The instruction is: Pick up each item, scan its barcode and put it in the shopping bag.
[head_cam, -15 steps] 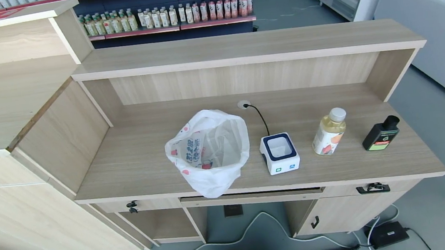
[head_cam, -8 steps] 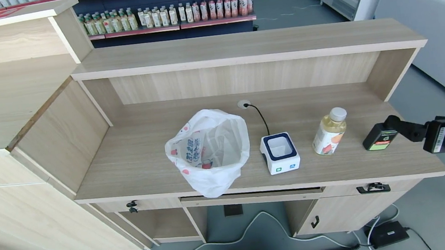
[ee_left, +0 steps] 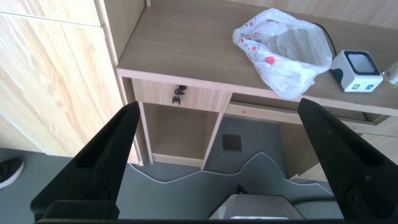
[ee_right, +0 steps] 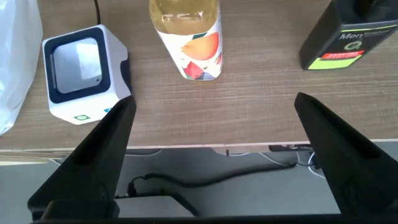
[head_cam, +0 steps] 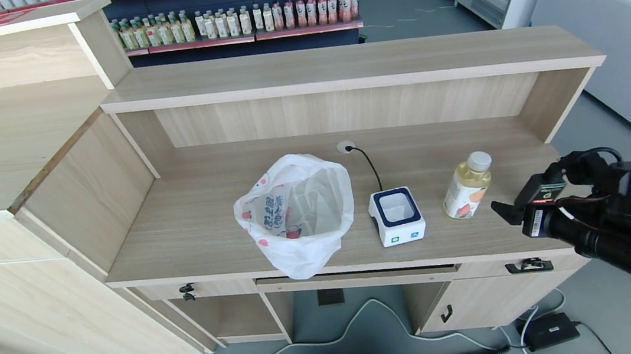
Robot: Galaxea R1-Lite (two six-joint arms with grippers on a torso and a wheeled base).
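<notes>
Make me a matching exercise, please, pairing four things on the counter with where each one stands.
Things:
1. shopping bag
2. barcode scanner
3. yellow drink bottle
4. black bottle

Places:
A. between the bag and the yellow bottle
B. furthest toward the robot's right on the counter
C. furthest toward the robot's left of the four
D. between the scanner and the black bottle

Pairs: 1-C, 2-A, 3-D, 4-B.

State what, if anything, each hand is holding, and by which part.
Nothing is held. The left hand and the right hand are both open and empty; the juice bottle and black bottle sit ungrasped.
</notes>
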